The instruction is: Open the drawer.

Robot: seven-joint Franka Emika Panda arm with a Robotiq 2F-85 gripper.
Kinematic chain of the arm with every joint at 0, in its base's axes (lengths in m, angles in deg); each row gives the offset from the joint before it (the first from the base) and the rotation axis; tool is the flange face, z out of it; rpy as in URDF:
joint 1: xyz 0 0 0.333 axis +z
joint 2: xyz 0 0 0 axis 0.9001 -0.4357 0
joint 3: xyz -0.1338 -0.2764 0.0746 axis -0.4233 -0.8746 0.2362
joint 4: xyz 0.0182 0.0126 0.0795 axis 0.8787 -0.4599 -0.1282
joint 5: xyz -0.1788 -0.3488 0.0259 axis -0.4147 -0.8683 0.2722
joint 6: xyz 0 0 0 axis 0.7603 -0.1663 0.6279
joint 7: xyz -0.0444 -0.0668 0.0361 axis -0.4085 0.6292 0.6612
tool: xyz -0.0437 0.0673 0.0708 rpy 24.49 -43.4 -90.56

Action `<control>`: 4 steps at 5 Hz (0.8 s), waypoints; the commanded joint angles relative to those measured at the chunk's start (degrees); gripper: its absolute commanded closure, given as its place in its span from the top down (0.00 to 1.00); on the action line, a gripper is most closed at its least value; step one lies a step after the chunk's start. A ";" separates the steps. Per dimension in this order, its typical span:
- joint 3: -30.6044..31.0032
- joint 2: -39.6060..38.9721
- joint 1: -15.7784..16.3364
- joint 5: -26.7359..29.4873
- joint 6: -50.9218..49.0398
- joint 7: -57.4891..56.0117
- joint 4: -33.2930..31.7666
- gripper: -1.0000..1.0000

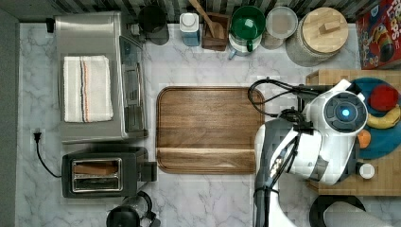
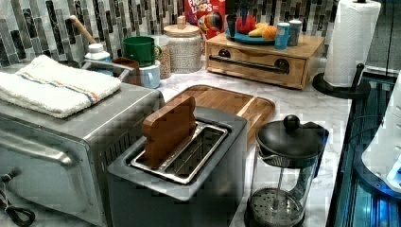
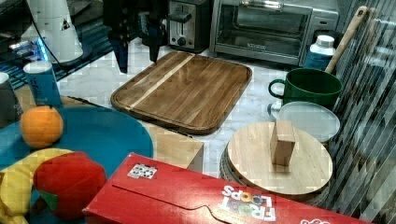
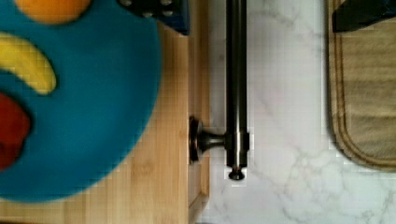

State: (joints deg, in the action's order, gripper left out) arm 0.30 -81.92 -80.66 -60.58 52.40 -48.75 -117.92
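A white marble-patterned table (image 1: 208, 198) backs onto a striped tile wall (image 2: 42, 28). At the top view's right, a light bamboo drawer (image 2: 257, 64) sits closed beneath a butcher-block top carrying a blue plate (image 4: 84, 116) of fruit. Its smooth black bar handle (image 4: 236, 84) spans the front on round mounts. The tool (image 3: 138, 51) hangs over the table with its dark fingers apart, near a brown rounded-corner cutting board (image 1: 205, 130).

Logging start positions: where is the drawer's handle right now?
In the left view, the long black bar handle runs across the light-wood drawer front, between the lidded ceramic jar and the paper towel roll.
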 commanded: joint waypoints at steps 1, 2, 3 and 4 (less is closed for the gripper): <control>0.75 -7.51 0.10 1.63 7.48 -0.55 -1.31 1.00; 0.49 -8.00 0.34 1.12 10.54 2.95 -3.77 1.00; -0.49 -9.33 1.66 -0.17 9.13 7.95 -3.45 1.00; -1.10 -10.10 1.97 -0.28 5.91 7.81 -1.58 1.00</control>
State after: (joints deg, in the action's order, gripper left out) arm -0.10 -92.80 -80.71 -61.56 60.71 -44.80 -122.73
